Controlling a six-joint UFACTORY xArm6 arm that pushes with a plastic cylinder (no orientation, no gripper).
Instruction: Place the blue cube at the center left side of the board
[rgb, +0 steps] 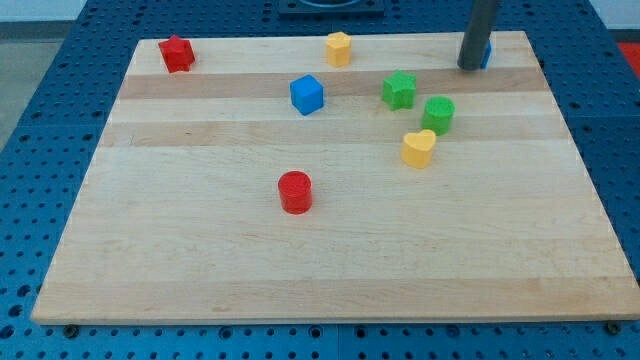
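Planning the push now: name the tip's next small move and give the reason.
Probably bring my tip toward the view's left, stopping just right of the blue cube. The tip sits far off at the board's top right, and the cube needs pushing leftward.

Cube (307, 94) upper-middle of board (200, 260) — star (399, 89) to view's right, cylinder (295, 192) below.

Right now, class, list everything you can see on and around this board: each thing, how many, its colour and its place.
blue cube: one, blue, upper middle
red star block: one, red, top left corner
yellow block: one, yellow, top edge
green star block: one, green, right of the cube
green cylinder: one, green, lower right of the star
yellow heart block: one, yellow, below the green cylinder
red cylinder: one, red, centre
blue block: one, blue, mostly hidden behind the rod
board: one, pale wood
my tip: one, dark, top right, beside the hidden blue block
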